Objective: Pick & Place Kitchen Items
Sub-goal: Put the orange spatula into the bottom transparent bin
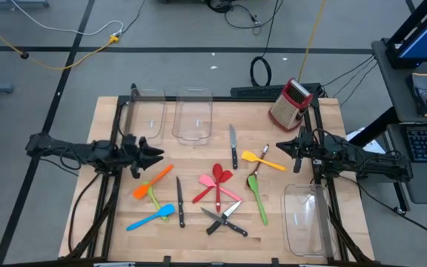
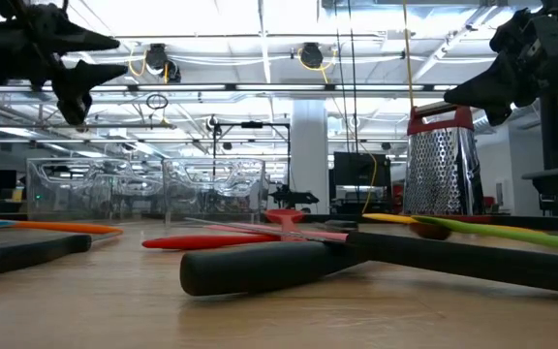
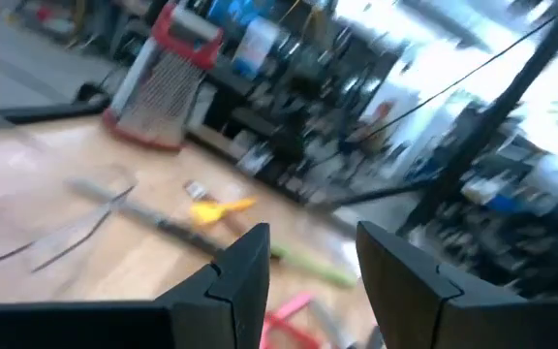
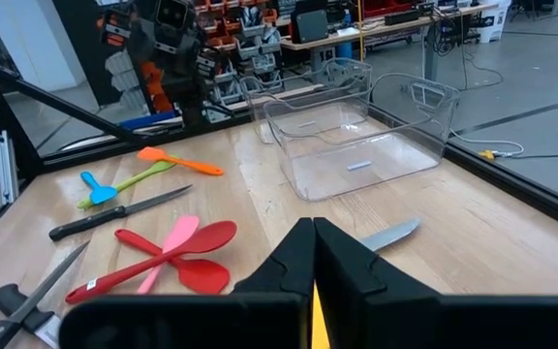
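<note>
The kitchen items lie loose on the wooden table (image 1: 110, 111). There is an orange spatula (image 1: 153, 181), a blue spatula (image 1: 150, 218), a small green spoon (image 1: 154, 196), red and pink utensils (image 1: 217, 184), a yellow spatula (image 1: 262, 159), a long green spoon (image 1: 256, 194) and black-handled knives (image 1: 179, 202) (image 1: 233, 144) (image 1: 224, 220). My left gripper (image 1: 156, 156) (image 3: 313, 242) hovers open above the table's left part, near the orange spatula, with nothing between its fingers. My right gripper (image 1: 293, 150) (image 4: 313, 228) hovers shut above the right part, beside the yellow spatula.
Two clear plastic bins (image 1: 193, 115) (image 1: 145, 111) stand at the far left. A third bin (image 1: 306, 219) stands at the near right. A red box grater (image 1: 290, 104) stands at the far right corner. Bare wood shows at the near left.
</note>
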Action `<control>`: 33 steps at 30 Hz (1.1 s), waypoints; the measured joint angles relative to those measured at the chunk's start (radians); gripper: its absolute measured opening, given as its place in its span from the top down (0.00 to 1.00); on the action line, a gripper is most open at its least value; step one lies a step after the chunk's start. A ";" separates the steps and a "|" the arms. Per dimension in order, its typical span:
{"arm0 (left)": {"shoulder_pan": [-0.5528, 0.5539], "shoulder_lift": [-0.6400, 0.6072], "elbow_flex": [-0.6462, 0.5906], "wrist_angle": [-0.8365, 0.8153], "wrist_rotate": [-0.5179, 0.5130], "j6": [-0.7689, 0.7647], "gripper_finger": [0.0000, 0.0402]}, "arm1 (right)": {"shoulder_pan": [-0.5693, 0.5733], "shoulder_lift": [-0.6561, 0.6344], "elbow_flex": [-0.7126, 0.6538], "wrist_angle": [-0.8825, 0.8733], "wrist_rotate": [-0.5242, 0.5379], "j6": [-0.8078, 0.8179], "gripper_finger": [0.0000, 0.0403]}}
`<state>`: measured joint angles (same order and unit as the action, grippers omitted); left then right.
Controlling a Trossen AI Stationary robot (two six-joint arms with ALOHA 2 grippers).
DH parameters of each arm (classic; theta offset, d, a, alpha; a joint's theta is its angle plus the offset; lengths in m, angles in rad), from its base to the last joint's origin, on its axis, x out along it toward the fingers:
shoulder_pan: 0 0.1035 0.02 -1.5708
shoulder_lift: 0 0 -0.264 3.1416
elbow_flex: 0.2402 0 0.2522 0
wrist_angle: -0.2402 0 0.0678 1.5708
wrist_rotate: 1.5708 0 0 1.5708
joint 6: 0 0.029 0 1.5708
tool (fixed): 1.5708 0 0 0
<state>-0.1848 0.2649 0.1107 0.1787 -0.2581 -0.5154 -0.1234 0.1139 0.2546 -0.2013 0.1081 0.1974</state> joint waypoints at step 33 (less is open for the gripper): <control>-0.001 0.875 0.582 -0.994 0.177 -0.305 0.60 | 0.000 0.000 0.000 0.000 0.000 -0.001 1.00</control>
<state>-0.1859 1.1396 0.6926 -0.8154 -0.0811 -0.8204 -0.1238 0.1139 0.2546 -0.2008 0.1078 0.1963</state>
